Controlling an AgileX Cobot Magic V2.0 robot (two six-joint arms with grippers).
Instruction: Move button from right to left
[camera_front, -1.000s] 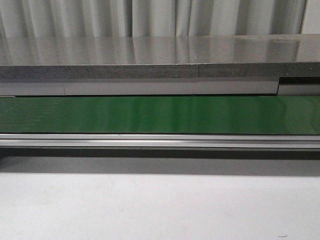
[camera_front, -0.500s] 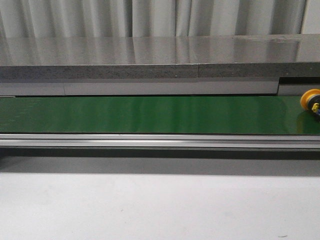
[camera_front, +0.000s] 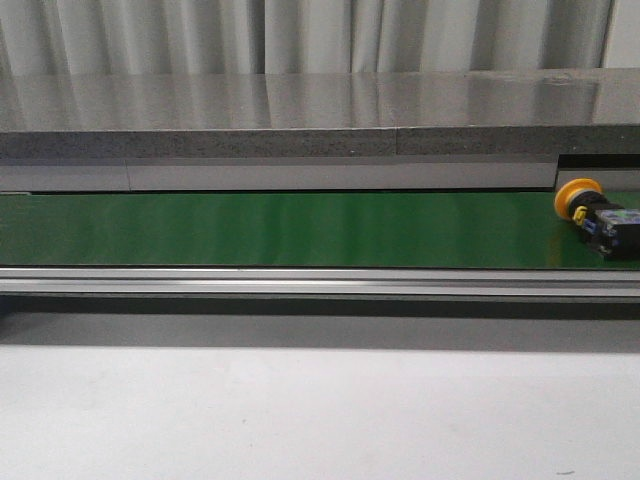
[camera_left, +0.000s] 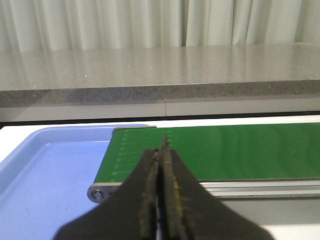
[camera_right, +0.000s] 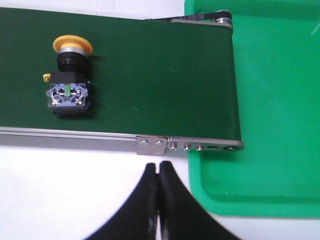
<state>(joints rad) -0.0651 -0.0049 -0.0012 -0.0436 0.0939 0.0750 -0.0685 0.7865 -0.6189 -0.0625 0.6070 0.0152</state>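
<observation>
The button (camera_front: 596, 212), a yellow-orange cap on a black body with blue-green marks, lies on its side on the green belt (camera_front: 300, 228) at the far right of the front view. It also shows in the right wrist view (camera_right: 69, 82), lying on the belt (camera_right: 160, 75). My right gripper (camera_right: 158, 167) is shut and empty, over the white table just short of the belt's rail, apart from the button. My left gripper (camera_left: 161, 146) is shut and empty, near the belt's other end (camera_left: 210, 150). Neither gripper shows in the front view.
A blue tray (camera_left: 45, 175) sits at the belt's left end. A green tray (camera_right: 280, 105) sits at the belt's right end. A metal rail (camera_front: 320, 282) runs along the belt's near side. A grey stone ledge (camera_front: 300, 115) runs behind the belt.
The button has come into the front view from the right edge and moved left along the belt. Earlier the belt was bare.
</observation>
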